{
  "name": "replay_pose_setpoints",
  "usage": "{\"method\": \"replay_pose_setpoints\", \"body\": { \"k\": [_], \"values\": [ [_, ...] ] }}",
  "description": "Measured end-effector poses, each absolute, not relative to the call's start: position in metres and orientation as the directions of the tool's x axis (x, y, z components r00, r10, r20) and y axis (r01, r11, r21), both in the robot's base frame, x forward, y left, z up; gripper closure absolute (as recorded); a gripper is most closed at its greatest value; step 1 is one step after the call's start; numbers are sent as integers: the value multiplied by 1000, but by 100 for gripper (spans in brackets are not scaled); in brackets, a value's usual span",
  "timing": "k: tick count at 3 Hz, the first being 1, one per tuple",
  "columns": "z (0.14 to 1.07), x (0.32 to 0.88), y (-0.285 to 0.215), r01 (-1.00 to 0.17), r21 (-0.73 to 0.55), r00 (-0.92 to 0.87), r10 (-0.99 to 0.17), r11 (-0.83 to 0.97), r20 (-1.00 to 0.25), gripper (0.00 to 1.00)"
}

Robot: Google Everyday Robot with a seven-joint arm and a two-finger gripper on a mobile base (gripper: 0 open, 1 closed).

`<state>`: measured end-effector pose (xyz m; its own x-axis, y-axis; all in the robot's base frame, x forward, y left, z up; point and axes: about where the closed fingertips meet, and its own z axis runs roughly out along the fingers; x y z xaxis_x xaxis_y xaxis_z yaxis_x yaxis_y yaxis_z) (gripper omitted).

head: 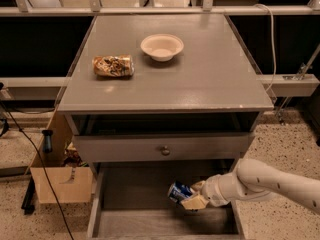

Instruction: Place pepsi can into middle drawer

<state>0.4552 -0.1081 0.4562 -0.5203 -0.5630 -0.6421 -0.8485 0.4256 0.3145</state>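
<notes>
The pepsi can [177,191], blue with a silver end, lies tilted in my gripper [189,196], which is shut on it. I hold it just above the floor of the open middle drawer [130,194], right of the drawer's middle. My white arm [270,181] reaches in from the lower right. The drawer is pulled out below the grey drawer front with a round knob [165,150].
On the cabinet top [200,79] lie a brown-gold patterned can [113,66] on its side and a cream bowl [162,46]. A cardboard box [55,179] and a black cable stand on the floor to the left.
</notes>
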Motion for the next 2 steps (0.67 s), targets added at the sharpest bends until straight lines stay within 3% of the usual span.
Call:
{"method": "replay_pose_setpoints", "body": {
  "k": [1,2],
  "values": [
    [441,471,-112,-887,254,-446,-574,385,-687,100],
    [422,478,-115,-869,278,-482,-573,410,-663,100]
  ]
}}
